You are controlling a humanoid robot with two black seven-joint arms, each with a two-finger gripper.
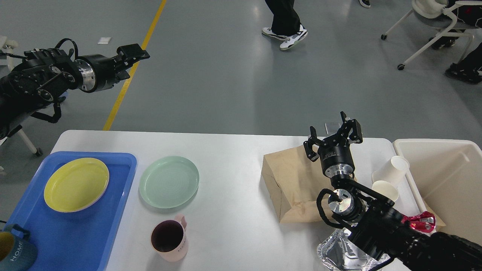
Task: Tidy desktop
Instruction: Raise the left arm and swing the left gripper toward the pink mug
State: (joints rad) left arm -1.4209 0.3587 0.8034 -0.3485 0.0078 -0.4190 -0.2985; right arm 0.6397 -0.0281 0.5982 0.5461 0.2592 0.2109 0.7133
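Note:
The white desktop (233, 150) carries a pale green plate (169, 181), a pink mug (169, 238) and a flat brown paper bag (292, 184). Two white paper cups (391, 170) lie at its right end. My right gripper (332, 132) hovers open over the bag's far edge with nothing between its fingers. My left gripper (130, 63) is raised high beyond the table's far left corner, over the floor. It points right, open and empty.
A blue tray (75, 233) at the left holds a yellow plate (76, 184) and a teal mug (11, 256). A cream bin (444, 180) stands at the right. A red foil wrapper (420, 222) and a silver foil tray (339, 256) lie near my right arm. A person walks on the floor beyond.

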